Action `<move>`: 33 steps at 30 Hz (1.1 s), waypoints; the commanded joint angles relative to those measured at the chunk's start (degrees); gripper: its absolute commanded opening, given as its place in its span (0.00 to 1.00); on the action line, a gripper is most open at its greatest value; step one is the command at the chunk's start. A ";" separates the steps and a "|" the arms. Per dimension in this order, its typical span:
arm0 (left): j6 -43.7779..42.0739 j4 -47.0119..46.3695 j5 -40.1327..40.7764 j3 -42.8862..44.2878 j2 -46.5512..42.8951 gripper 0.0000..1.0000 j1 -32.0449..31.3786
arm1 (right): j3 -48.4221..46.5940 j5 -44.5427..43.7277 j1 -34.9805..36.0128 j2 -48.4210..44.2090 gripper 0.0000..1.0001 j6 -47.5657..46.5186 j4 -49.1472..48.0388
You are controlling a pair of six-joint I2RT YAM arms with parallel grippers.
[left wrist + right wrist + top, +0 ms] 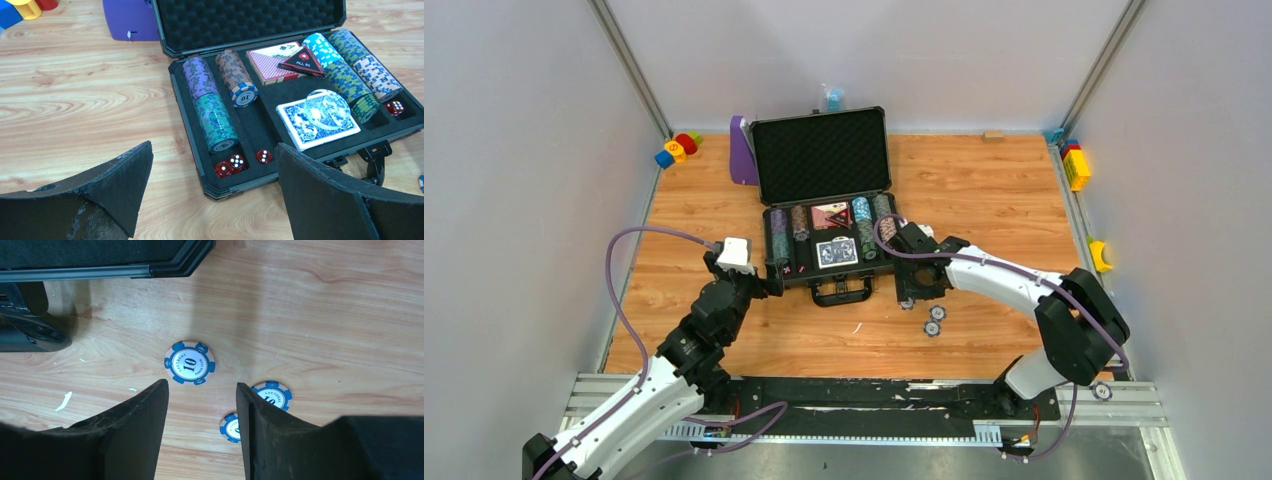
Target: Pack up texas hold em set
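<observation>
The right gripper [202, 390] is held wide — one chip [190, 362] lies just beyond its gap. The left gripper [214, 147], also wide, is pointed at the case [250, 20].

There is one case [250, 20]. It has two card decks [265, 65], four red dice [263, 156], one black triangle [301, 61] and one clear round button [327, 102]. Three blue chips [190, 362] lie on the table [325, 315].

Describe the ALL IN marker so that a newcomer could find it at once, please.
Start at the open case in the middle of the table. Inside, a red-backed deck lies next to the lid. On its right corner rests the marker: the only black triangle, red-edged, among round chips.
</observation>
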State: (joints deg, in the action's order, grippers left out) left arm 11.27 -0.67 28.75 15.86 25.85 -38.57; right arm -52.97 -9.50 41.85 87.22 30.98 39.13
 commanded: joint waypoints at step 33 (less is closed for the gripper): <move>0.60 -1.73 -0.15 0.09 -0.27 1.00 -0.11 | -1.61 -0.63 2.00 6.57 0.45 -0.33 -0.15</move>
State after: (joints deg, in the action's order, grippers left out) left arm 11.27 -0.64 28.58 15.86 25.54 -38.57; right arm -53.69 -8.45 43.16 93.23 30.74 37.47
